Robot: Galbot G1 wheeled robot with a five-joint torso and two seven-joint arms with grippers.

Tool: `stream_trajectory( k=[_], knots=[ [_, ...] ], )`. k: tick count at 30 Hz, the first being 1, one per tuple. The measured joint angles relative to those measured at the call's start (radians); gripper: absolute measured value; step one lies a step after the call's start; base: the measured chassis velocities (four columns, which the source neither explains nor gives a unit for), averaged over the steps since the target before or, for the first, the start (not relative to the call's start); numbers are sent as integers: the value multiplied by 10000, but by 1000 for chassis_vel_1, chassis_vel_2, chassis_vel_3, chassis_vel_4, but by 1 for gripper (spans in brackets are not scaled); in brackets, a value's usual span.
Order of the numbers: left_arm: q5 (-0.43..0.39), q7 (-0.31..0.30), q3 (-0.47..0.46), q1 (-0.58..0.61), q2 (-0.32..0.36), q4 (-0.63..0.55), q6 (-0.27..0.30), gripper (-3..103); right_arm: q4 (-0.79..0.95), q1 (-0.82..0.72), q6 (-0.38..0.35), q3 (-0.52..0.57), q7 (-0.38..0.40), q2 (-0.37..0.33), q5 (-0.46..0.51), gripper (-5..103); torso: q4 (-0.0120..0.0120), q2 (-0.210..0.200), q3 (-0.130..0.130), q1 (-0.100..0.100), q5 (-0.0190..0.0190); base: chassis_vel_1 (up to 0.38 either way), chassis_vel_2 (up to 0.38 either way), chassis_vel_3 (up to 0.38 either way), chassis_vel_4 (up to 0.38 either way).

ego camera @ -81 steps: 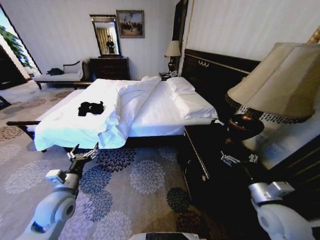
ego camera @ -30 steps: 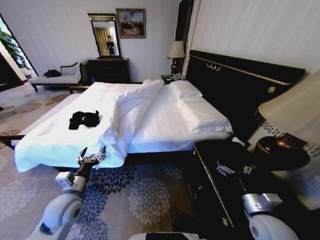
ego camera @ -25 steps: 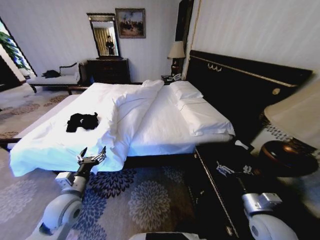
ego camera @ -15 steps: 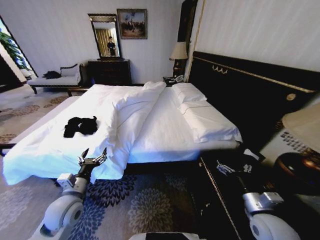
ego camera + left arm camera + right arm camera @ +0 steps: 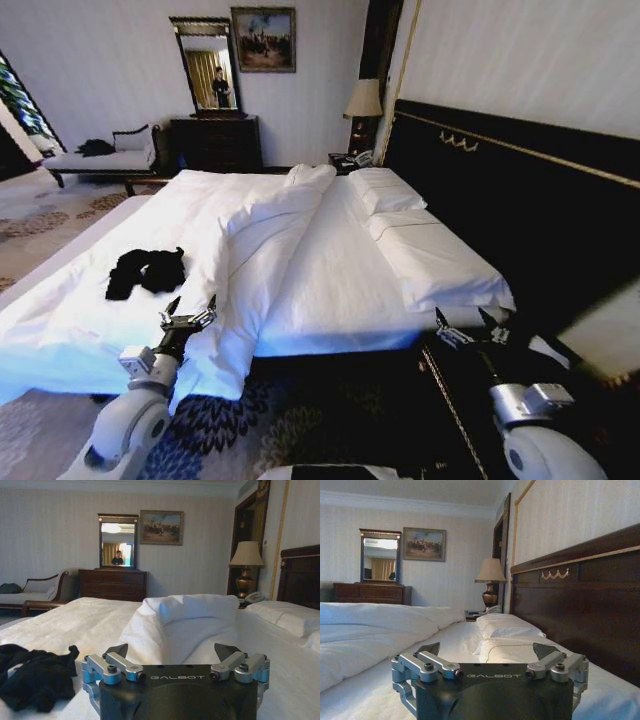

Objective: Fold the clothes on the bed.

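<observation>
The clothes [image 5: 145,272] are a crumpled black heap on the white duvet of the bed [image 5: 320,270], on its left part near the foot; the left wrist view shows the clothes [image 5: 35,677] too. My left gripper [image 5: 188,312] is open at the bed's near edge, a little to the right of the heap and short of it, and appears again [image 5: 172,651] with fingers spread. My right gripper [image 5: 470,322] is open by the bed's near right corner, below the pillows, and is seen again [image 5: 487,650].
A folded-back ridge of duvet [image 5: 250,220] runs down the bed's middle. White pillows [image 5: 420,250] lie against the tall dark headboard [image 5: 520,210]. A lamp [image 5: 364,105] stands at the far side, a dresser [image 5: 215,140] and chaise [image 5: 95,160] against the back wall. Patterned carpet [image 5: 300,420] lies below.
The camera has moved closer to the bed and turned, so the near lamp has left the picture. Both grippers now sit against the bed's near edge, still open.
</observation>
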Motion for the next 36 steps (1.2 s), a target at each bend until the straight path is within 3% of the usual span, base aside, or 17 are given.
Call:
stream_trajectory(
  k=[14,36],
  knots=[
    [-55,41,-173,42,-55,5,-15,100,-10,62,-323,-181,460,36,-82,100,-1,0,-2,-6,-1,-91,171,65,-184],
    [-139,68,-287,125,-77,-20,-14,100,9,81,-391,-298,594,100,-308,100,1,1,-1,-1,1,181,294,-177,-295]
  ],
)
